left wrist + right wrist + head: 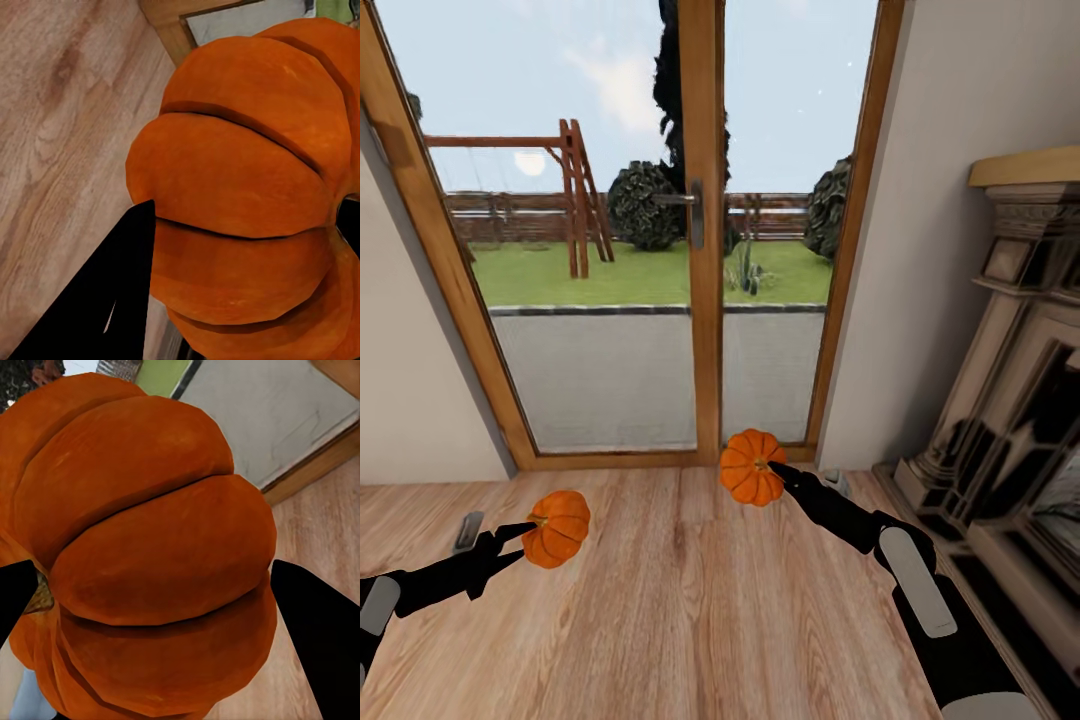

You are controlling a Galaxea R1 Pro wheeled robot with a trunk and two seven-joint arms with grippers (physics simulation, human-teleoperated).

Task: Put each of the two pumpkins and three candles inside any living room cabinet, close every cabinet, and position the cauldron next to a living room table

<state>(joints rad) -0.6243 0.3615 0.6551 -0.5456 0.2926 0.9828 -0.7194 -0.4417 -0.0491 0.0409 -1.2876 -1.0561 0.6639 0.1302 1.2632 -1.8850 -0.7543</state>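
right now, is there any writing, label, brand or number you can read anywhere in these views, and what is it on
None: no text, label, brand or number can be read in any view.
The round orange ribbed pumpkin in the left gripper is plain.
The round orange ribbed pumpkin in the right gripper is plain.
The wooden-framed glass door and grey metal door handle carry no markings.

We see both arms reaching forward, held low. Our left arm comes in from the lower left, its dark gripper (532, 535) clamped on a pumpkin (557, 528). Our right arm stretches up from the lower right, a grey pad on its forearm, and its gripper (772, 468) is closed around a second pumpkin (751, 467), raised higher than the left.
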